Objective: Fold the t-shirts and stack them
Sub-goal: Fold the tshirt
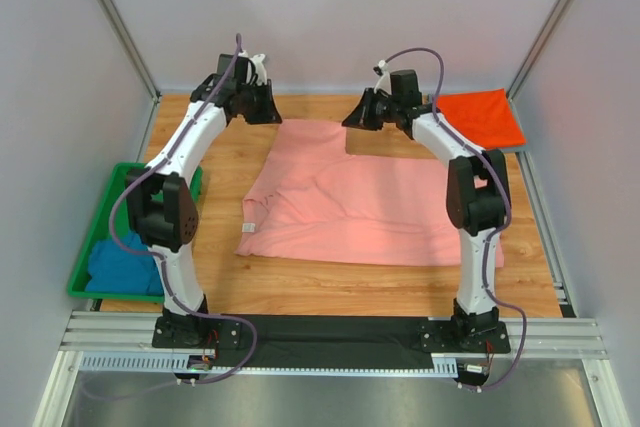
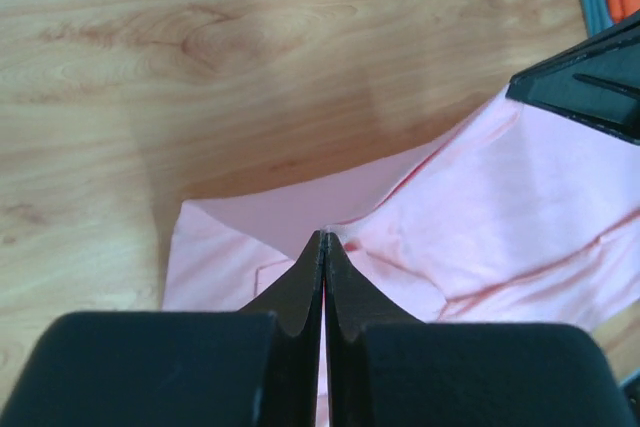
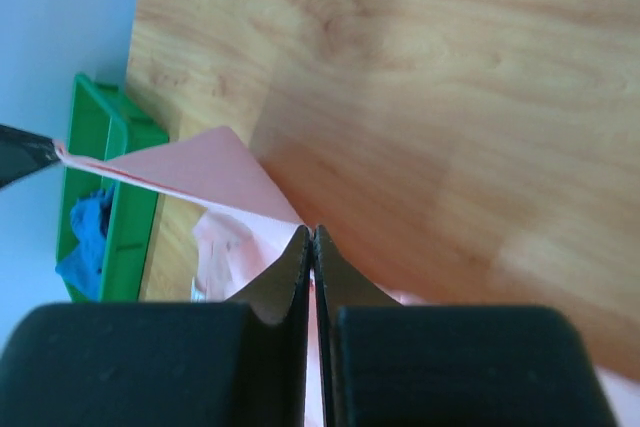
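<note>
Risk first: the near hem of the salmon-pink t-shirt (image 1: 370, 247) lies flat on the surface (image 1: 330, 292), so a fast pull toward the near edge could drag and bunch it instead of laying a clean fold. The rumpled left side looks likeliest to catch. Further back, left jaws and right jaws are both fully shut, each pinching only a thin bit of the shirt's far edge. That's a shallow bite, so I'd judge one corner could slip out if the arms spread apart or move unevenly, and the fold would land skewed. Shirt itself: centre of the surface, spread mostly flat, soft creases across the middle. Its far edge is lifted and stretched between the two jaws, with a bare notch of surface beside the right one. Green bin (image 1: 95, 232) at the left holds a teal-blue t-shirt (image 1: 118, 267). Orange-red t-shirt (image 1: 485, 115) lies flat in the far right corner, apart from the pink one.
</note>
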